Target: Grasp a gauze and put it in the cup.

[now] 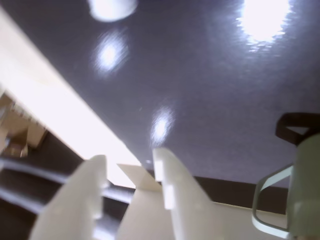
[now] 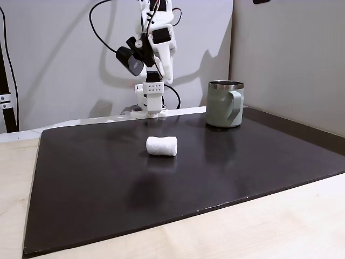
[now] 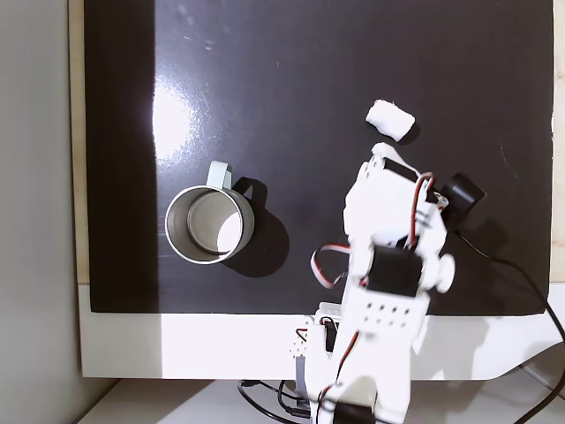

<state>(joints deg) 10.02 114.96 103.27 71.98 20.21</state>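
Above the black mat (image 2: 161, 178), empty jaws (image 1: 130, 165) hang parted, gauze (image 2: 161, 145) and cup (image 2: 225, 103) apart.

Glossy black mat (image 2: 161, 194) on light wooden table (image 2: 269, 232).

Gauze (image 2: 161, 145) sideways, cup (image 2: 225, 104) upright

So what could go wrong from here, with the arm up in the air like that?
The gauze is a small round roll lying on its side on the smooth black mat, so it might roll or slide if the end effector comes down off-centre. The cup stands well apart from it; the soft roll could catch the steel rim and drop outside, or the arm could nudge the cup.
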